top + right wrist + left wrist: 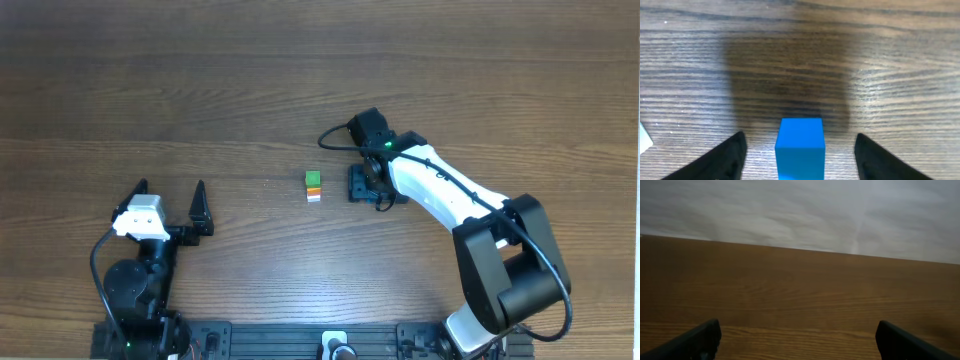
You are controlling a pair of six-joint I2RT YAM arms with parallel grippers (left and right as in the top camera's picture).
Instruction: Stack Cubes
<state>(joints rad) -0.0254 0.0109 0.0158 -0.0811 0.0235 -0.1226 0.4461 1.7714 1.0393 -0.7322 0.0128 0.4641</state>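
1. The right gripper is low over the wooden table, right of centre, with its fingers spread wide.
2. A blue cube stands on the table between those fingers, touching neither.
3. Just left of that gripper is a small stack of cubes, green on top, with orange and white below.
4. The left gripper hangs near the left side, jaws agape and holding nothing.

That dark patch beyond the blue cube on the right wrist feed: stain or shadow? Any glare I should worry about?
Right wrist view: a soft-edged shadow, wood grain showing through it, on the table just past the blue cube, probably cast by the right gripper. Top view: even light, no glare on the cube stack. Left wrist view: no glare on the wood.
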